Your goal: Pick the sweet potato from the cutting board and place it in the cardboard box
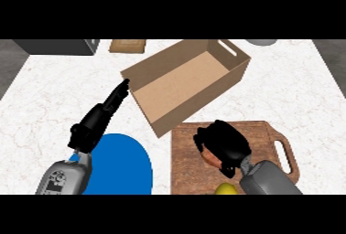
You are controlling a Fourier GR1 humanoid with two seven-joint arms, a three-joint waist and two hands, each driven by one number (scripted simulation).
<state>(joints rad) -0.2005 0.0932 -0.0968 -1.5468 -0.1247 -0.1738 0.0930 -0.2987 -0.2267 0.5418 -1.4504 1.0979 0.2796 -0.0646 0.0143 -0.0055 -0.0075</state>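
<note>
The brown wooden cutting board lies at the lower right, its handle on the right side. My right hand sits over the board with its fingers curled round the sweet potato, of which only a small orange-brown patch shows under the palm. The open cardboard box stands tilted in the middle of the counter, just beyond the board, and nothing shows inside it. My left hand is stretched out with straight fingers, its fingertips close to the box's left corner.
A blue plate lies at the lower left, partly under my left forearm. A yellow object shows at the board's near edge. A dark appliance, a small wooden item and a grey object line the far edge.
</note>
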